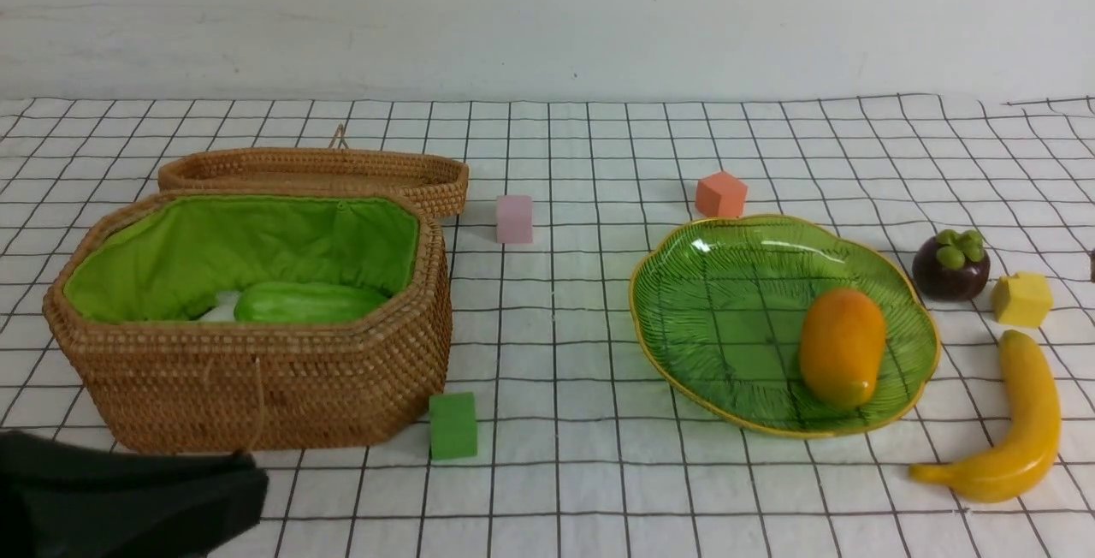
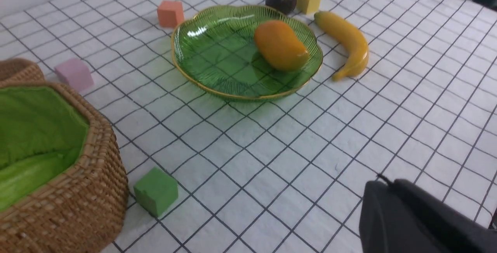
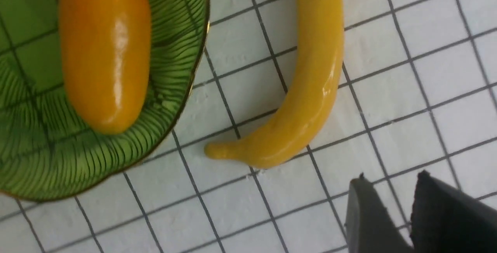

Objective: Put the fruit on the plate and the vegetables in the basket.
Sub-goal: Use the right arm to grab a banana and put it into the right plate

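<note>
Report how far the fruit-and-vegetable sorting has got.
Done: the mango lies on the plate, and the gourd sits in the basket with something white beside it. In hand: nothing is gripped; the right gripper, jaws apart and empty, hangs near the banana. Left: the banana and the mangosteen lie on the cloth beside the plate. No carrot is in view.

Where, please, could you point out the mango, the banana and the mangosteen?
mango point(image 1: 843, 346), front view, its glossy middle
banana point(image 1: 1033, 412), front view, middle of its curve
mangosteen point(image 1: 948, 280), front view, dark rind below cap
</note>
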{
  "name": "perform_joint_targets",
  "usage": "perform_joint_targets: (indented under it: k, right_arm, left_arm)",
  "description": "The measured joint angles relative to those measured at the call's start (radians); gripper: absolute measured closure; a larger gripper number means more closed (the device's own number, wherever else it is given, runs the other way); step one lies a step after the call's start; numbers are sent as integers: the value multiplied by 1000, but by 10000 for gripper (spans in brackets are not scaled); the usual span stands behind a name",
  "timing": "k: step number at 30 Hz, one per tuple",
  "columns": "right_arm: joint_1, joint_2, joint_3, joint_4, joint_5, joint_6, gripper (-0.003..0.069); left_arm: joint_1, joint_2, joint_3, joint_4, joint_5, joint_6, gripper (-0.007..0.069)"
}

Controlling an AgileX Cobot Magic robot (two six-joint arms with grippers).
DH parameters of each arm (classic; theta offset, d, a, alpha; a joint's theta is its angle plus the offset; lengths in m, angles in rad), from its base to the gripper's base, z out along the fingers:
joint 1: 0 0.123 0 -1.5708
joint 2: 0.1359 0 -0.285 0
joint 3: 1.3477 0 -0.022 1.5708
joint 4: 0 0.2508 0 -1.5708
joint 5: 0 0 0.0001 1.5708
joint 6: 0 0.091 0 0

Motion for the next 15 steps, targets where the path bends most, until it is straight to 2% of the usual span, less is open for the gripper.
perform_joint_targets:
  k: [2,5,6,7,8,11,15]
  right_arm:
    - [-34,53,0,56,-9,-8,395]
    - [-74,187,0,142,-51,-58,264]
    - [-74,221,0,155,-76,-75,230]
    - [-74,221,0,155,-81,-78,230]
    - [-74,281,0,175,-136,-94,176]
    - [-74,344,0,183,-191,-101,150]
    - [-74,396,0,175,-220,-103,162]
  left_arm:
    - [0,-25,19,0,-3,-1,638]
    - [0,-64,48,0,8,-2,638]
    - [0,-67,49,0,14,-2,638]
    - [0,-68,49,0,16,-2,638]
    - [0,-69,49,9,23,-2,638]
    - [0,-70,49,16,31,-2,638]
    - [0,-70,49,17,31,-2,638]
